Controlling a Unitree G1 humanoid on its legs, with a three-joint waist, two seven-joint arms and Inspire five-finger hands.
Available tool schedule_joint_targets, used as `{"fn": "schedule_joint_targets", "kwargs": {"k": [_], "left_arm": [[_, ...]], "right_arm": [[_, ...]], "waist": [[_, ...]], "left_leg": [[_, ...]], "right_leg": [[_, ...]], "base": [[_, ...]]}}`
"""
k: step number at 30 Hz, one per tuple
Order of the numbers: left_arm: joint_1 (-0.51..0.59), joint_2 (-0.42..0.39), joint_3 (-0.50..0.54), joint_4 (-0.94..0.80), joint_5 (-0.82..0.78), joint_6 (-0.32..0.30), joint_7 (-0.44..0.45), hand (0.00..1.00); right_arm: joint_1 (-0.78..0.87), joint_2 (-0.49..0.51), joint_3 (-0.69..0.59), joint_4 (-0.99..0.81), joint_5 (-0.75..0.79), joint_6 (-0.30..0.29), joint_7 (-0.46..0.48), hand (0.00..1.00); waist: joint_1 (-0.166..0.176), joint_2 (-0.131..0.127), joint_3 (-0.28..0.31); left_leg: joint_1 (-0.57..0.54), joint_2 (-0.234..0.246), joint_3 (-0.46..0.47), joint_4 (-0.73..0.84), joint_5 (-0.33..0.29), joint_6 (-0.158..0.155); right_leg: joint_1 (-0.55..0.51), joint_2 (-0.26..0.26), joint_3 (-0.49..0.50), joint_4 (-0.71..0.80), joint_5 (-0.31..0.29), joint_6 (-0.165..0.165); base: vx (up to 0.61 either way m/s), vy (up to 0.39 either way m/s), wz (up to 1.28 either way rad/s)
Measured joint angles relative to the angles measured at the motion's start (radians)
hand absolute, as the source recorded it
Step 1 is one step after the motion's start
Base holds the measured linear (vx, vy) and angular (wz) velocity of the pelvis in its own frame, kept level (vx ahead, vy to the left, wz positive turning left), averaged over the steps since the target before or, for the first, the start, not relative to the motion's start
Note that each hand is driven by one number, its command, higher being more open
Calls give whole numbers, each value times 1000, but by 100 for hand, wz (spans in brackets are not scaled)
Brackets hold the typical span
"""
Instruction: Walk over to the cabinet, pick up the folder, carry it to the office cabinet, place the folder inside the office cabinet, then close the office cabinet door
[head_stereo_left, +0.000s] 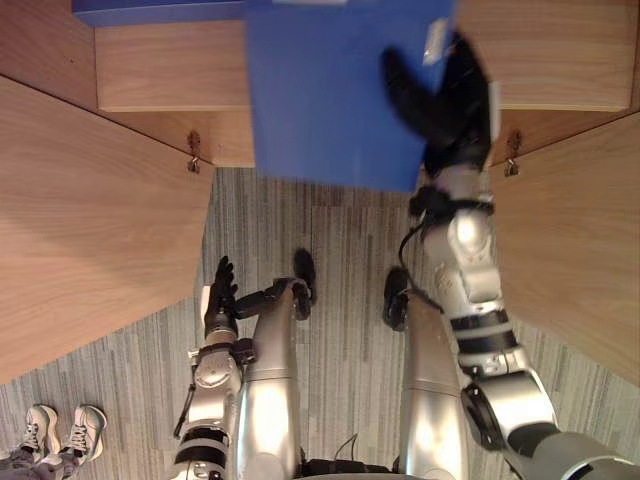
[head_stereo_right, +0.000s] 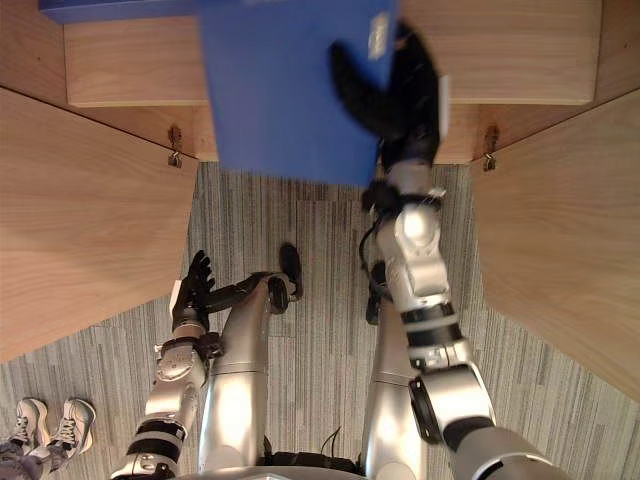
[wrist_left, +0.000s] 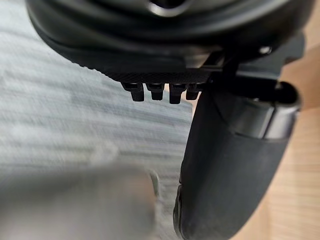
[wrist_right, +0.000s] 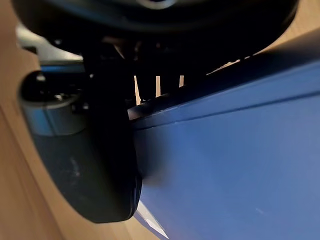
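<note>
My right hand (head_stereo_left: 450, 105) is clamped on the blue folder (head_stereo_left: 320, 100) at its right edge, thumb on one face and fingers on the other. The folder spreads toward 9 o'clock from my grip, with its near edge running 9 to 3. It hangs at the mouth of the office cabinet (head_stereo_left: 170, 70), dead ahead at 12 between the open doors (head_stereo_left: 90, 220). My right arm reaches straight forward. My left hand (head_stereo_left: 220, 295) hangs at 7 o'clock, fingers straight and empty.

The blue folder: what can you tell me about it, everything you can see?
The folder is a flat blue rectangle with a white label near its right edge, smooth like plastic or card, and closed. The right hand pinches its right edge, thumb on the upper face, holding it broad side up, partly over the wooden cabinet shelf, between the open doors.
</note>
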Motion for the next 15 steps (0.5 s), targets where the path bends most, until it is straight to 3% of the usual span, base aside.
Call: {"fn": "schedule_joint_targets", "kwargs": {"k": [4, 10, 11, 15], "left_arm": [[23, -20, -2, -32, -32, -32, 9, 100], [23, -30, -39, -34, -48, -55, 35, 100], [23, -29, -43, -34, -48, -56, 41, 100], [22, -29, -64, -34, -71, -69, 51, 100]], "right_arm": [[-124, 23, -125, 32, 126, -67, -108, 0], [-262, 34, -235, 150, 277, -112, -212, 0], [-262, 35, -233, 150, 279, -125, -214, 100], [-347, 30, -263, 191, 389, -164, -217, 100]], "waist": [[32, 2, 0], [55, 10, -1], [55, 11, -1], [61, 13, -3]], "left_leg": [[-29, -3, -11, -6, 7, -7], [-47, -20, -42, -6, 17, -6], [-50, -24, -48, -5, 18, -7], [-69, -33, -56, -12, 24, -23]], "right_leg": [[-26, -6, -16, 7, -7, -11], [-27, -25, -52, 22, -32, -21], [-27, -29, -57, 26, -37, -22], [-49, -38, -64, 41, -40, -24]], "base": [[14, -58, 11], [46, -54, 18], [15, -46, 22], [-30, -48, 12]]}}
